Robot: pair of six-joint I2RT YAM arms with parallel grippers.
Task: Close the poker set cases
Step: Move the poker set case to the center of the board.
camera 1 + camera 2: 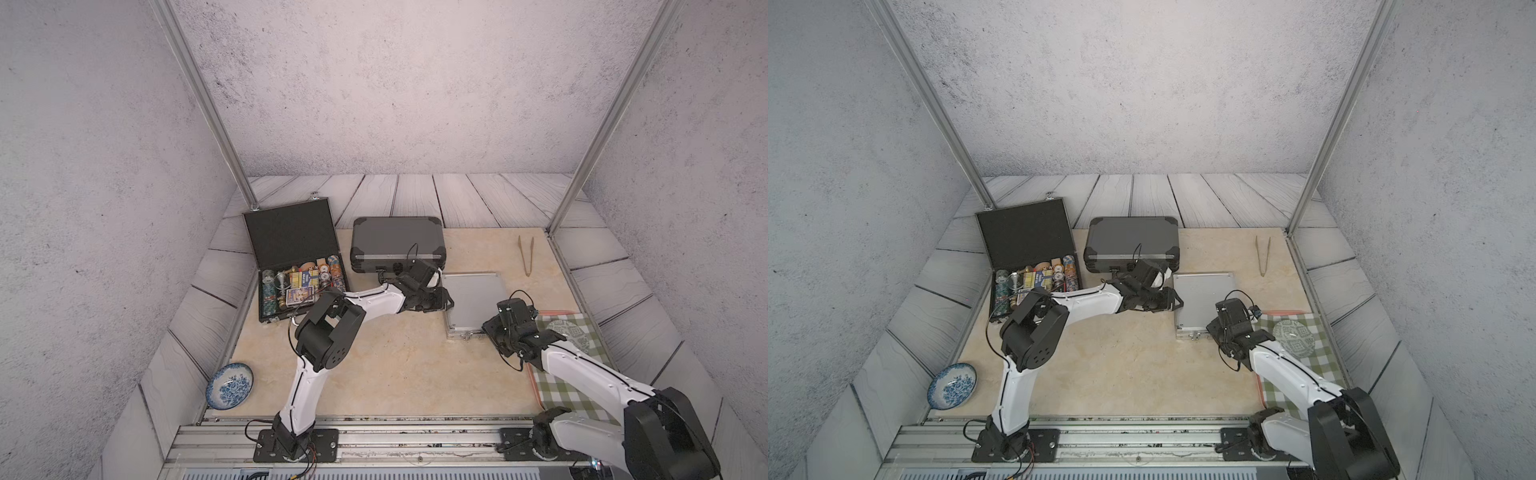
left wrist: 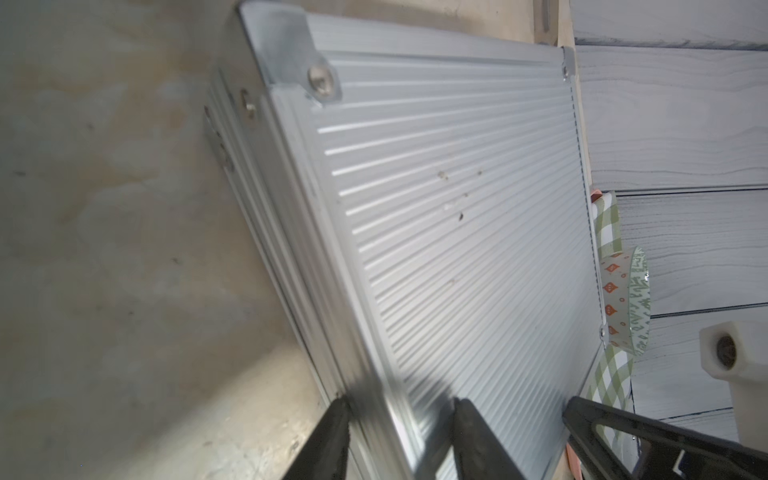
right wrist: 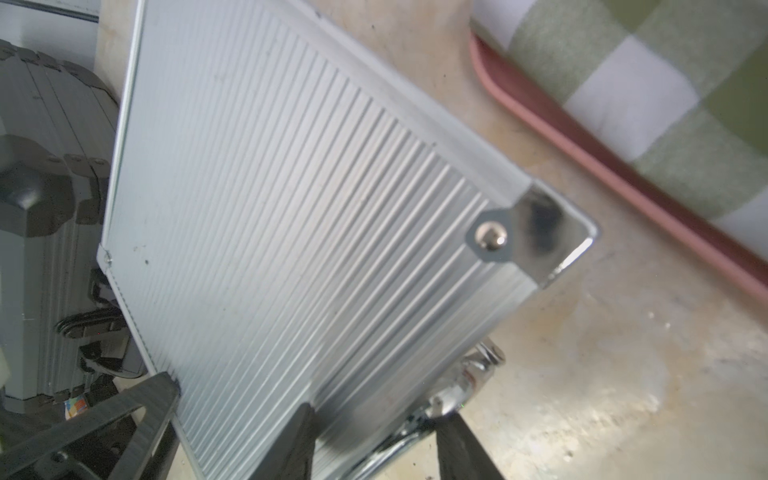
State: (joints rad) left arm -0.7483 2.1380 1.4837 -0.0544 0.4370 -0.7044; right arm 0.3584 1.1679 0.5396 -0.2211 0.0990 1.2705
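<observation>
- Jaws of your left gripper (image 1: 448, 302) stand apart astride the 9 o'clock edge of the silver case (image 1: 473, 299). One finger (image 2: 328, 440) is beside the side wall and the other is over the ribbed lid. You cannot tell whether they pinch it.
- Jaws of your right gripper (image 1: 489, 330) also stand apart, at the same case's 5 o'clock corner. One finger (image 3: 291, 440) is over the lid and the other is beyond the chrome handle (image 3: 465, 382). You cannot tell whether they grip.
- The silver case lies flat at 3 o'clock on the table (image 1: 386, 374), with its lid down.
- The grey case (image 1: 397, 241) sits at 12 o'clock, lid down, just beyond the silver one.
- The black case (image 1: 291, 232) at 10 o'clock is open, with its lid raised and chips (image 1: 337, 270) showing.
- The bowl (image 1: 230, 385) is at 8 o'clock, the tongs (image 1: 525, 255) at 2 and the checked cloth (image 1: 573, 374) at 4.
</observation>
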